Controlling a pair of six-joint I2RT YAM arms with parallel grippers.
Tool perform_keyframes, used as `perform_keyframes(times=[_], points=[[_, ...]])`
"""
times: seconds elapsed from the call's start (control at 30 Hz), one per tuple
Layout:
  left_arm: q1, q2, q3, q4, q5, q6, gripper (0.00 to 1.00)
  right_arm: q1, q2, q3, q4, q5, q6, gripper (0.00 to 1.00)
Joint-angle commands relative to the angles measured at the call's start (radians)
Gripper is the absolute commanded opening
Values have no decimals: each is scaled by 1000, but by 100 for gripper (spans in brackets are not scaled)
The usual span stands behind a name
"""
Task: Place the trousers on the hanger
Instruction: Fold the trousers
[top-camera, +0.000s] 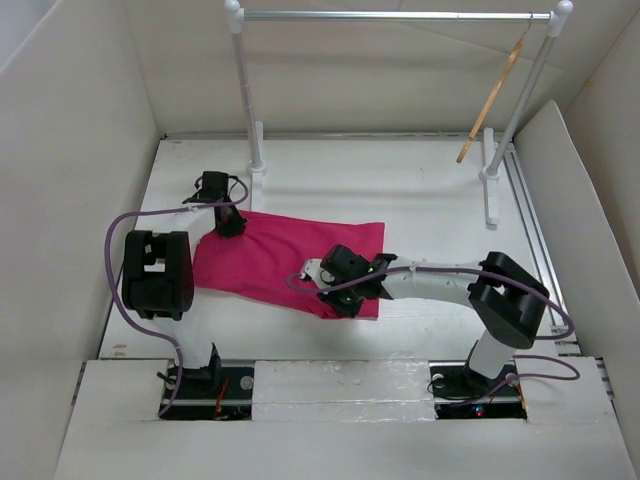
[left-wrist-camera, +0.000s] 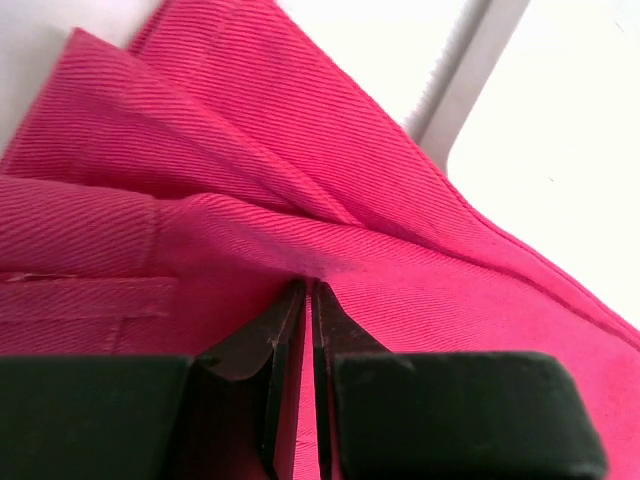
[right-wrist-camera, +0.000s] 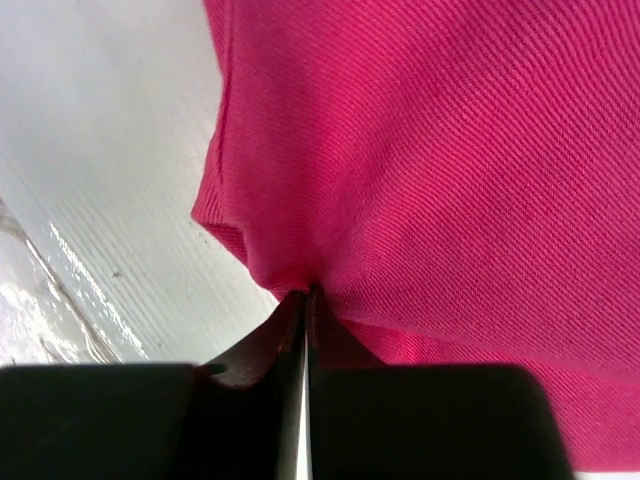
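Magenta trousers (top-camera: 270, 262) (folded flat, fine diagonal weave) with left gripper (left-wrist-camera: 308, 290) and right gripper (right-wrist-camera: 305, 293) each pinched tight on its cloth

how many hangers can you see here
1. The hanger hangs tilted from the right end of the rail at the far side, well apart from the trousers. None appears hidden.

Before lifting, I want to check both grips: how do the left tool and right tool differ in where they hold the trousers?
The left tool pinches the trousers at their far left corner; the right tool pinches their near edge, further right. Folds fan out at the left tool; the cloth at the right tool is smoother. Both are shut on cloth.
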Motion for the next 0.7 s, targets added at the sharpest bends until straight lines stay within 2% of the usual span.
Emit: perform_keyframes(times=[0.0,0.07,0.1,0.2,0.23,0.3,0.33,0.4,0.43,0.47,0.5,0.67], points=[[12,-34,27,-47,-37,-1,5,15,7,-4,-23,4,33,15],[12,-80,38,-55,-24,3,5,15,-24,23,-53,16,28,24],[3,-99,43,-63,-20,12,5,15,-66,62,-101,24,25,35],[-69,-183,75,-93,-43,54,5,15,-123,132,-191,45,10,54],[-156,-216,86,-125,-65,80,5,0,-166,143,-222,47,3,57],[-185,-223,83,-132,-63,80,5,-22,-192,128,-222,53,6,57],[-210,-226,80,-133,-47,75,5,-34,-199,113,-213,59,14,56],[-261,-223,43,-120,-22,60,5,-71,-209,47,-164,47,17,41],[-261,-221,2,-104,27,42,5,-105,-213,21,-143,47,28,31],[-261,-220,-23,-68,42,32,5,-122,-213,-4,-83,47,35,10],[-261,-209,-38,-61,45,26,5,-137,-213,-28,-57,42,40,0],[-189,-177,-132,-24,82,34,4,-182,-194,-162,77,58,95,0]])
